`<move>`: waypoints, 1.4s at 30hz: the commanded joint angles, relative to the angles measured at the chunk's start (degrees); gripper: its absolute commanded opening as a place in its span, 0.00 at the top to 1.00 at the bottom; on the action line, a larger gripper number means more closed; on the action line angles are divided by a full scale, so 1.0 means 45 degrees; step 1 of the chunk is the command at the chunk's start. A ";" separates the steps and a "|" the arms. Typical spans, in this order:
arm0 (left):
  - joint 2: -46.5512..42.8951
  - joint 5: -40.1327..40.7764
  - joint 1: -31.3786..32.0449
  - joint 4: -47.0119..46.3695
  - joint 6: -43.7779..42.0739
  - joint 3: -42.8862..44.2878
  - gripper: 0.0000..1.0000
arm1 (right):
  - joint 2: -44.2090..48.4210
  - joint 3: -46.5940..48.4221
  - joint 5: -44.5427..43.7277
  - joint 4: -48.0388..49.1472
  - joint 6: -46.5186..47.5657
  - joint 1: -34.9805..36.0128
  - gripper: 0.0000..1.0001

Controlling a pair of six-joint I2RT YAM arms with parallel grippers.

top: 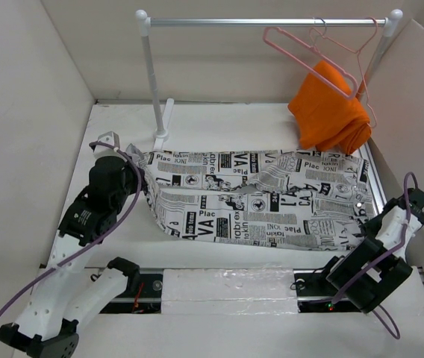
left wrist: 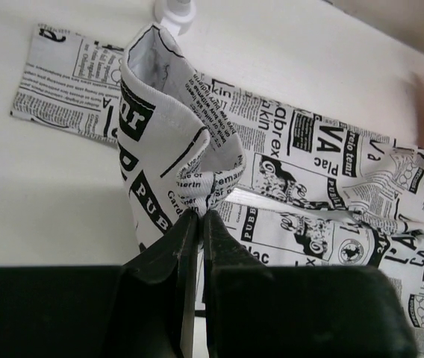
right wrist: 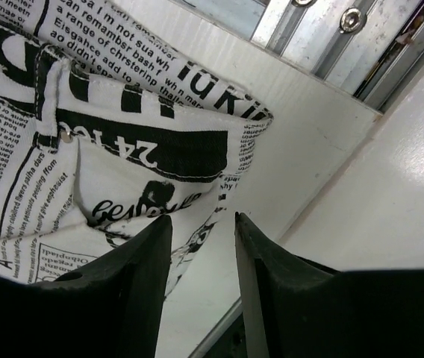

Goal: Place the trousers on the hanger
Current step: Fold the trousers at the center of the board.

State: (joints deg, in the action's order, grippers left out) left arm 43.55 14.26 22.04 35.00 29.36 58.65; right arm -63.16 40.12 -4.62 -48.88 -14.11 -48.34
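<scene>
The trousers (top: 257, 198) lie flat across the table, legs to the left and waistband to the right. My left gripper (top: 134, 176) is shut on a raised fold of the leg hem, which bunches up at the fingertips in the left wrist view (left wrist: 199, 214). My right gripper (top: 376, 218) is open at the waistband corner. In the right wrist view (right wrist: 203, 218) the cloth edge (right wrist: 152, 156) lies by the left finger and is not pinched. The pale pink hanger (top: 283, 45) hangs on the rail at the back right.
A white rail (top: 264, 22) on a post (top: 149, 74) stands at the back. An orange cloth (top: 330, 108) hangs from it beside a second, redder hanger (top: 375, 89). White walls close in both sides. A metal track (top: 227, 283) runs along the near edge.
</scene>
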 commanded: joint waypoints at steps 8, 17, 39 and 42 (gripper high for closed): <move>-0.0010 0.1499 0.1098 0.0014 -0.0373 0.0149 1.00 | 0.0033 -0.0829 -0.0321 0.0900 -0.2332 0.0077 0.52; 0.0146 0.2689 0.1234 0.0170 -0.0490 0.0129 1.00 | -0.0945 -0.0908 -0.1062 0.1585 -0.3233 0.1210 0.78; 0.0924 0.6086 0.1234 -0.0005 -0.0569 -0.0260 1.00 | -0.4398 0.7209 -0.2117 -0.0660 0.0966 0.4683 1.00; 0.2132 0.6265 0.0846 -0.0083 -0.0433 -0.0203 1.00 | -0.5162 0.8831 -0.2001 -0.0719 0.1221 0.5174 1.00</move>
State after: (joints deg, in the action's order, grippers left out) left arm 49.10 38.26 27.00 36.14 27.29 56.99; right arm -85.12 72.27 -12.23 -52.58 -11.38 -26.76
